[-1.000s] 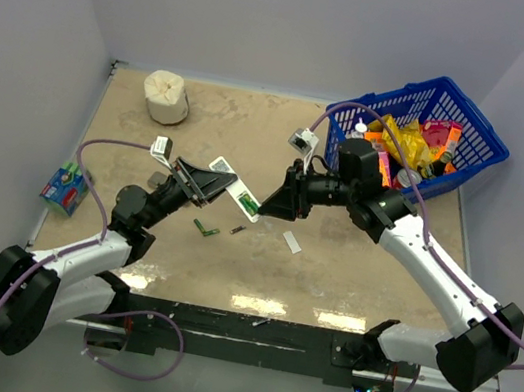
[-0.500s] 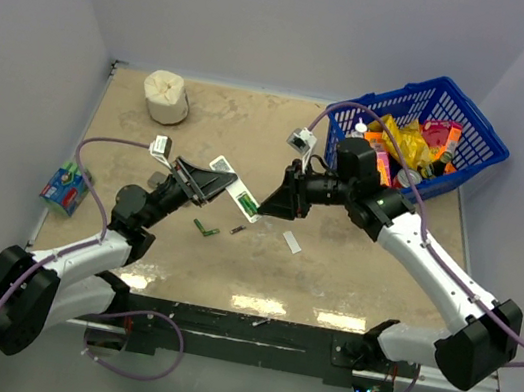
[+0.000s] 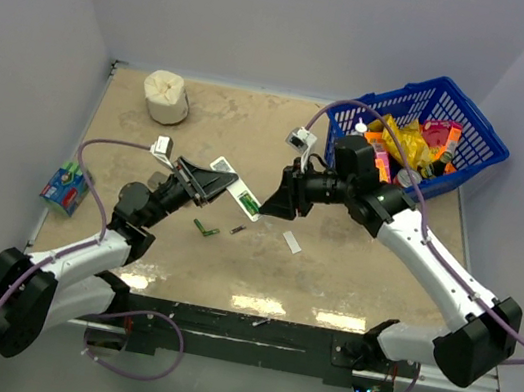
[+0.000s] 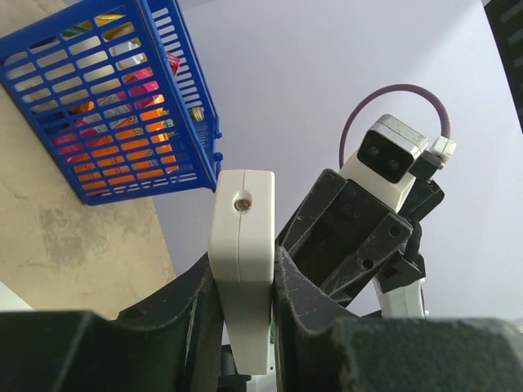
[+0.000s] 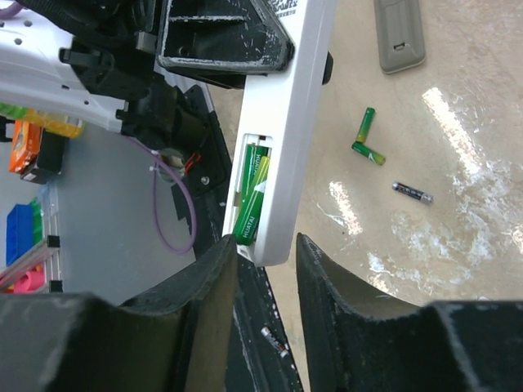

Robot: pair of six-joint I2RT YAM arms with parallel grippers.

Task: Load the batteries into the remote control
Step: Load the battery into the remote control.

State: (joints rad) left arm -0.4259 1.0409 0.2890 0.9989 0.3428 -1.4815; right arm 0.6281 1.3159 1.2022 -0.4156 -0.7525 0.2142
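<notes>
Holding the remote control (image 5: 282, 122) above the table (image 5: 458, 204), pinched in the left gripper (image 4: 243, 282), long axis aimed at the right gripper (image 5: 265, 261) — the nearer one to the open bay, fingers (image 5: 208, 302) spread astride that end, green batteries (image 5: 252, 196) lying lengthwise inside.

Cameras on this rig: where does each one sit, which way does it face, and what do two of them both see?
Top external: above and behind, looking down on the table; both arms show whole.
Left wrist: looks along the left pincer, which clamps the remote control, toward the basket.
Right wrist: looks along the right pincer at batteries in the remote's bay.
Shared: both wrist views see the remote.
</notes>
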